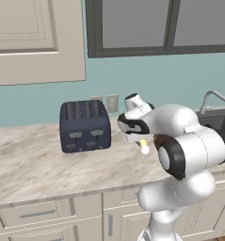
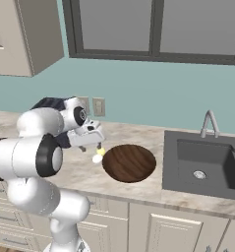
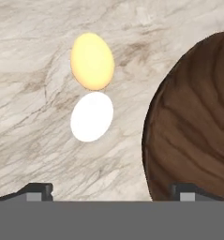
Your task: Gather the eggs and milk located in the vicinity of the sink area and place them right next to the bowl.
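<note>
Directly below the robot's two-finger gripper (image 3: 111, 190), whose dark fingertips stand apart and empty, the pale yellow egg (image 3: 92, 61) and white egg (image 3: 92, 116) lie touching, just beside the dark brown wooden bowl (image 3: 193, 122).

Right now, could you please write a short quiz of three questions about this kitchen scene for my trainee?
1. True or false: the two eggs touch each other.
2. Beside what do the eggs lie? A) sink B) bowl C) toaster
3. Fill in: the gripper is ____.

Key:
1. True: yellow egg meets white egg.
2. B: bowl, not sink or toaster.
3. Open: the gripper holds nothing.
</note>
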